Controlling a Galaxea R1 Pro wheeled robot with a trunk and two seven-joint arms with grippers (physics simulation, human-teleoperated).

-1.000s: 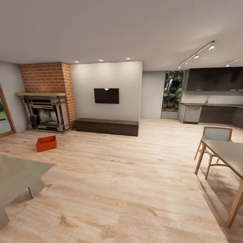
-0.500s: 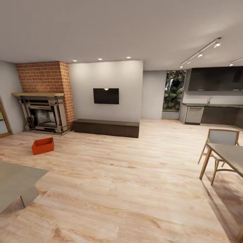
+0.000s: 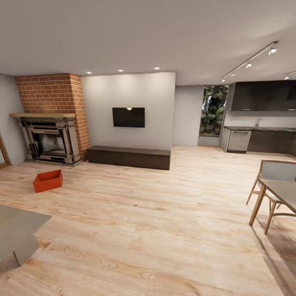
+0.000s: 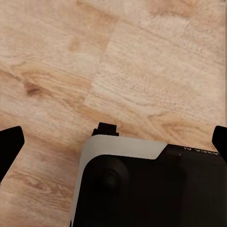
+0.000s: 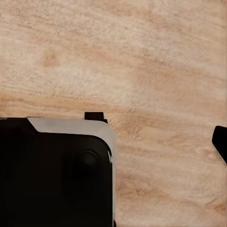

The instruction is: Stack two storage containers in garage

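Wood planks are filling both wrist views under the robot's dark base. Left gripper is hanging spread wide, holding nothing. Right gripper: one fingertip showing at frame edge, spread unclear, so cannot tell. Across the head frames everything is sliding: grey table corner and dining table are shifting, meaning the camera is moving forward. One orange-red container is sitting on planks near the fireplace, well apart from the robot. Pickup not yet started.
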